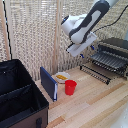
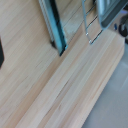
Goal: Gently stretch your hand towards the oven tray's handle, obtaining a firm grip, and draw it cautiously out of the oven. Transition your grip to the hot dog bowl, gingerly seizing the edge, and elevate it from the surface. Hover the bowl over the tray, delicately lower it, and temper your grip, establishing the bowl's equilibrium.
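Sticking out of the oven (image 1: 116, 49) just beside and below the hand (image 1: 82, 50), the oven tray (image 1: 102, 64) looks drawn forward, while the hot dog bowl (image 1: 62, 77) sits farther off on the desk (image 1: 95, 102) behind the red cup (image 1: 71, 87), which a careless reach might topple; the hand is open.

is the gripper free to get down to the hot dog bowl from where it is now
Probably yes: the gripper hangs above the table, and the hot dog bowl is open from above, though the upright blue panel and red cup crowd it.
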Tool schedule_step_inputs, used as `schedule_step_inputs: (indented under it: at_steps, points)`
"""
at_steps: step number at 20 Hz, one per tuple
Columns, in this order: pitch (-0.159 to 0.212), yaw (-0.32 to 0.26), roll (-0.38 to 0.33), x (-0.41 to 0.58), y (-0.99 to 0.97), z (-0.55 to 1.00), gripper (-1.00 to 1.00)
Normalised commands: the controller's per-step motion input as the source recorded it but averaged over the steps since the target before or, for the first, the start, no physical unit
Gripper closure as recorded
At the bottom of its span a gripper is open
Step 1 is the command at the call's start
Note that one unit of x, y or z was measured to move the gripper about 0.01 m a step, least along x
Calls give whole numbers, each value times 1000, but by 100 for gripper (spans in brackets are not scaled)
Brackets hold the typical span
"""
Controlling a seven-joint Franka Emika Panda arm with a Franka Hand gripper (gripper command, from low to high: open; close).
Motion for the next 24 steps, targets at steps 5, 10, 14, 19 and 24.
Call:
schedule_step_inputs:
  at_steps: [5, 10, 14, 19, 24]
  points:
    - [-2, -141, 276, 314, 304, 119, -100]
    - [-9, -120, 249, 473, 242, 2, -100]
    - [0, -110, 230, 477, 105, -93, -100]
    - [-2, -59, 189, 398, 0, -242, -100]
    - [0, -34, 194, 346, 22, -267, -100]
